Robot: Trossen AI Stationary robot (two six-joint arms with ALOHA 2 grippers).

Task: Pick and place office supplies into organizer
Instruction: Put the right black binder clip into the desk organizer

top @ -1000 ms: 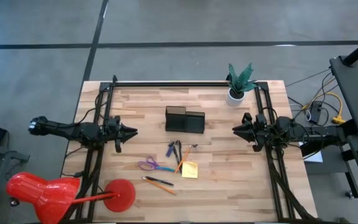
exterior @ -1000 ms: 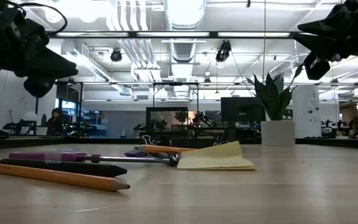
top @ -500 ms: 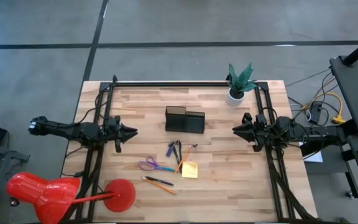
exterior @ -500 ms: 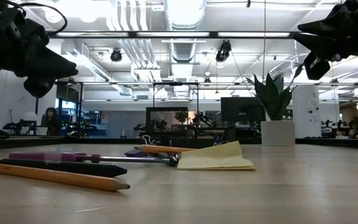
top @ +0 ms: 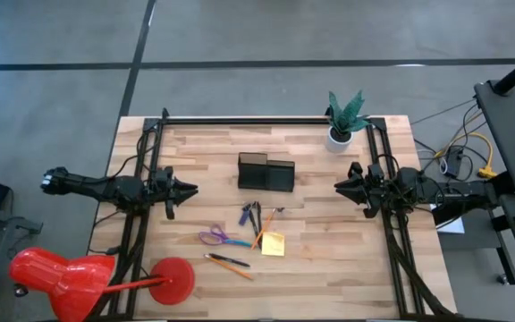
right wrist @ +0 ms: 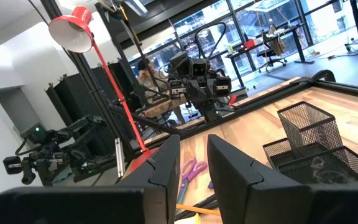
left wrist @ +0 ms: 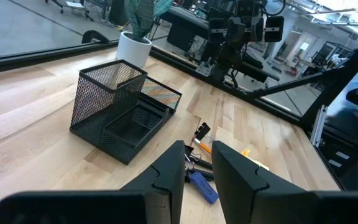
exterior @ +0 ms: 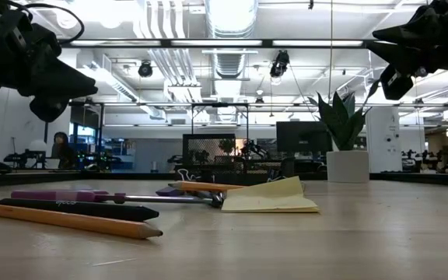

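Both arms hang above the bench, nothing in either. Left gripper sits over the bench's left side w/ tip aimed inward; wrist view shows its jaws parted by a narrow gap, empty. Right gripper mirrors it on the right side, jaws likewise slightly apart, holding nothing. Organizer, black mesh, stands mid-bench toward the far edge, roughly between the two grippers; left wrist view shows the taller cup compartment next to the lower tray part, both apparently empty. Supplies lie loose on the bench nearer the front, apart from the organizer: purple-handled scissors to the left, dark pens in the middle, yellow sticky-note pad just right of them w/ a thin orange pencil beside it, plus another pencil and pen pair nearest the front edge. White plant pot stands at the far right corner. Red lamp at the front left, its round base on the bench corner.
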